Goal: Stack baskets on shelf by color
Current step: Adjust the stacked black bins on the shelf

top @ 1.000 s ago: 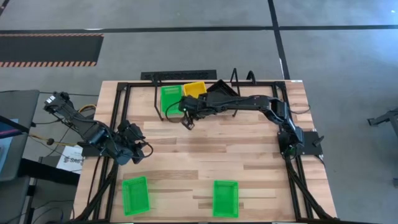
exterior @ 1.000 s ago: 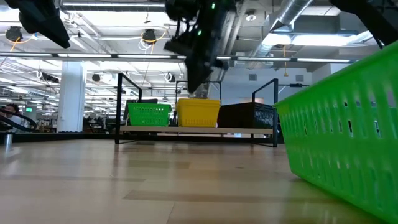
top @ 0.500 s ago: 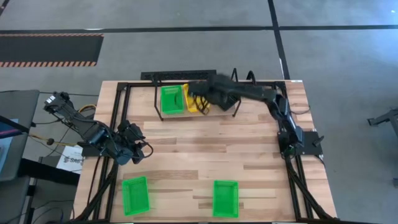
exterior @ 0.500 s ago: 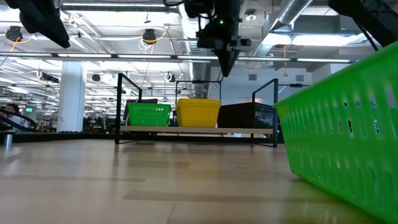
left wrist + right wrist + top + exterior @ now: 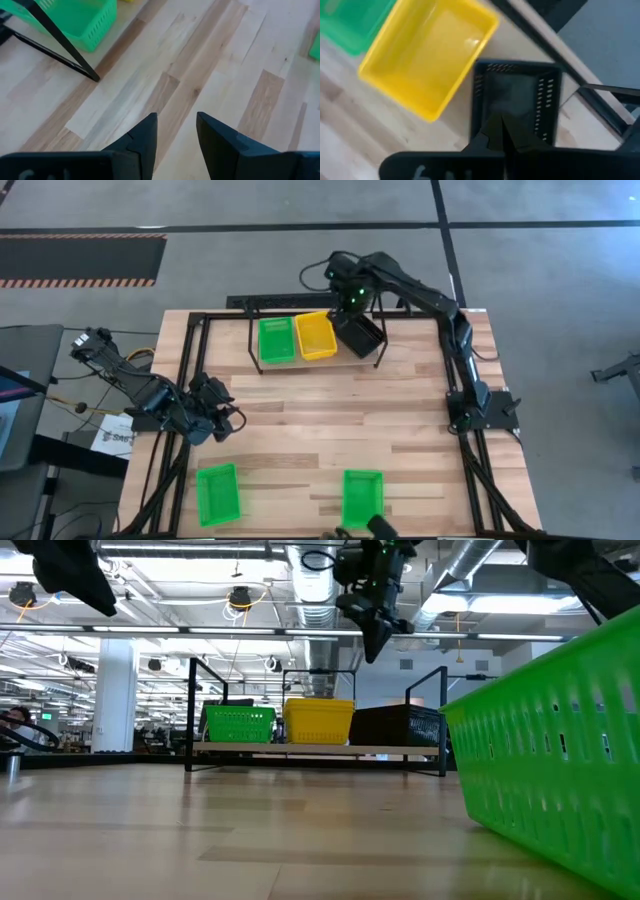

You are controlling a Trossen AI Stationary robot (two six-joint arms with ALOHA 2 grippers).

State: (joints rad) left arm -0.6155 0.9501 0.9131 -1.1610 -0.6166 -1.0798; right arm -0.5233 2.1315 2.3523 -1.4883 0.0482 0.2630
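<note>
Right arm above shelf at table's far edge; left arm waits near left edge.
Right gripper (image 5: 502, 131) fingers together, empty, over black basket (image 5: 358, 335). Shelf (image 5: 320, 749) holds green basket (image 5: 277, 339), yellow basket (image 5: 316, 334), black one. Left gripper (image 5: 173, 131) narrowly parted. Two green baskets (image 5: 217, 493) near front edge.

Industrial lab hall, exposed ceiling ducts (image 5: 318, 575), hanging lights (image 5: 238, 597), concrete floor (image 5: 250, 205)

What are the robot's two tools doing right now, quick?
Left tool: open, empty, well above the table.
Right tool: shut, holding nothing, up above the black basket on the shelf.
</note>
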